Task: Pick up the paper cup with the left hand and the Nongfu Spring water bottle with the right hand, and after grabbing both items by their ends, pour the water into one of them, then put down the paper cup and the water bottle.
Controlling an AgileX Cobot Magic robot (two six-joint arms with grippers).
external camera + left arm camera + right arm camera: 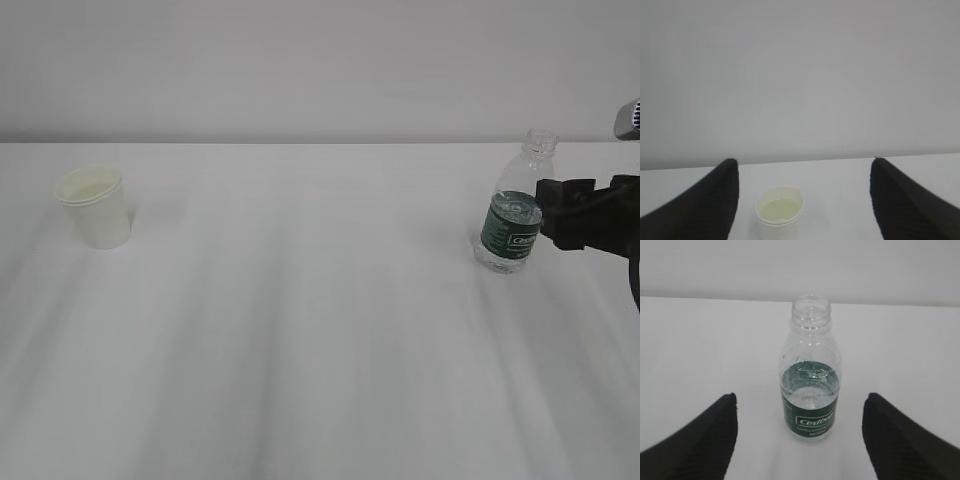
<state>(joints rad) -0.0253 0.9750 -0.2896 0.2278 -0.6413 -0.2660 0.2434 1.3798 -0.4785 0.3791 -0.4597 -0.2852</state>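
Note:
The paper cup (93, 205) stands upright at the table's far left. In the left wrist view the paper cup (779, 210) sits low between the wide-apart black fingers of my left gripper (804, 162), which is open and touches nothing; a pale liquid surface seems to show inside. The left gripper is out of the exterior view. The C'estbon water bottle (515, 205), uncapped with a green label, stands upright at the right. Water (810, 390) fills it to about label height. My right gripper (550, 213) is open just right of it, the bottle (810, 370) ahead of its spread fingers (715, 435).
The white table (320, 330) stretches bare between cup and bottle. A plain pale wall rises behind its far edge. Part of the right arm's grey housing (628, 120) shows at the right border.

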